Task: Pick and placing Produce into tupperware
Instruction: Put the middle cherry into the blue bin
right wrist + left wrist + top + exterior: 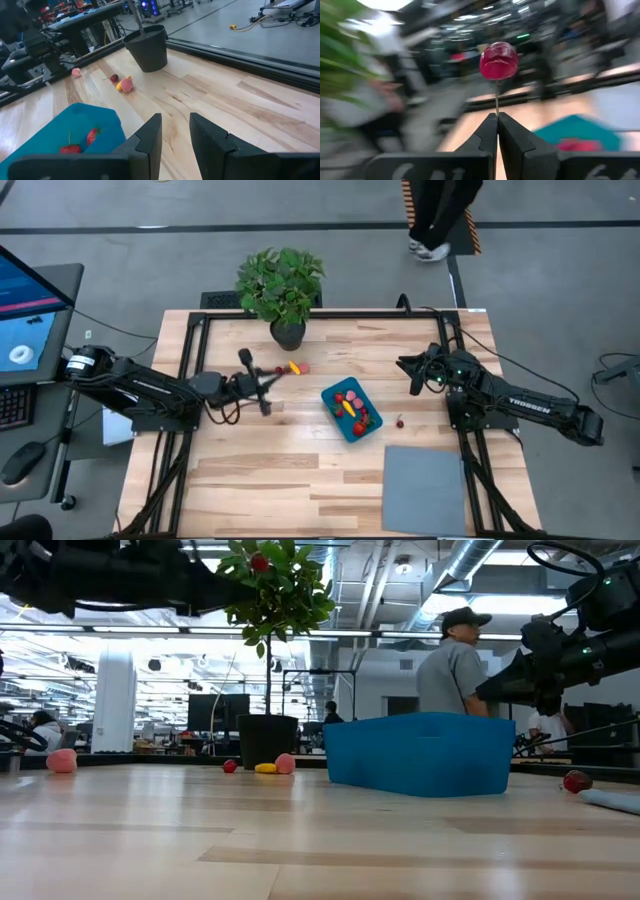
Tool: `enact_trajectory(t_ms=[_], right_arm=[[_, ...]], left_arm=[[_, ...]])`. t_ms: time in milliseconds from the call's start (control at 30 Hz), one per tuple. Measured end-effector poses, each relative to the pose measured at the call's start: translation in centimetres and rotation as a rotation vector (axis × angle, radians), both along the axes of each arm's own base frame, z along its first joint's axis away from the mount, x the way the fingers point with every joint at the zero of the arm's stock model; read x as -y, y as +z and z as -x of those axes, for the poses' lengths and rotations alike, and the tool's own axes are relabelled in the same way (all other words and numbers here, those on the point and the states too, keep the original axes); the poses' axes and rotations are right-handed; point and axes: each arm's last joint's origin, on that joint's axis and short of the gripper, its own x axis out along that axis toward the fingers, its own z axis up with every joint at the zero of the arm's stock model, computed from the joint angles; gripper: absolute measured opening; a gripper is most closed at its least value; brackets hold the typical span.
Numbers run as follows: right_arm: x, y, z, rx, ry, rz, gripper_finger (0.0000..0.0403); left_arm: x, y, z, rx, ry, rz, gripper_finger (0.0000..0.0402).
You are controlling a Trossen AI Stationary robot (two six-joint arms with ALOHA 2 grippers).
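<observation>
Left gripper [497, 118]: a small red cherry-like piece [498, 60] is being held aloft by its thin stem, which is being pinched between the two fingers [482, 137] at their very tips; the fingers are pressed fully together on it. The fruit itself is standing clear above the fingertips, untouched. The piece is judged very light and probably hard plastic; the stem looks thin and slick, so it is likely to slip or swing under fast motion. A hold on the stem close to the fruit is judged steadier than one at its far end.

Ahead of these fingers and below them, the tupperware [351, 409] is resting on the table [250, 480], several red and yellow pieces already lying inside it. More produce is lying loose near the plant pot [147, 47]: a yellow piece [293, 366], a pink piece [127, 85] just beside it and a dark red one [114, 78] near by. A separate pink piece [62, 761] is sitting further off.

Right gripper [175, 132]: its fingers [150, 137] are being held partly apart, with nothing between them and nothing touched. The tub is lying just ahead and to one side of them. A stemmed red piece [399, 421] is lying on the table between tub and right arm. These loose pieces are judged small, round and prone to rolling, so a stem or the widest middle is the likeliest hold.
</observation>
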Motion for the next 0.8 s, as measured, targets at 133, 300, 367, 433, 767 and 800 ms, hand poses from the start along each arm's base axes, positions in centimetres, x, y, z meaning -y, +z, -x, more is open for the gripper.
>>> enact_trajectory(t_ms=[133,300,367,433,767,800], right_arm=[[0.00,-0.03,0.01,-0.003,0.000,-0.001,0.0123],[0.00,-0.03,0.01,-0.003,0.000,-0.001,0.0123],[0.00,-0.03,0.01,-0.003,0.000,-0.002,0.0123],[0.00,-0.03,0.01,-0.003,0.000,-0.002,0.0123],[0.00,-0.03,0.01,-0.003,0.000,-0.002,0.0123],[0.00,-0.03,0.01,-0.003,0.000,-0.002,0.0123]], left_arm=[[-0.52,0.92,-0.11,-0.065,0.273,-0.175,0.0000],[-0.67,0.85,-0.13,-0.220,0.366,-0.428,0.0000],[-0.57,0.83,-0.13,-0.250,0.368,-0.487,0.0000],[-0.45,0.86,-0.12,-0.253,0.364,-0.504,0.0000],[0.17,1.17,-0.20,-0.092,0.255,-0.264,0.0000],[0.23,1.31,-0.28,-0.043,0.223,-0.168,0.0000]])
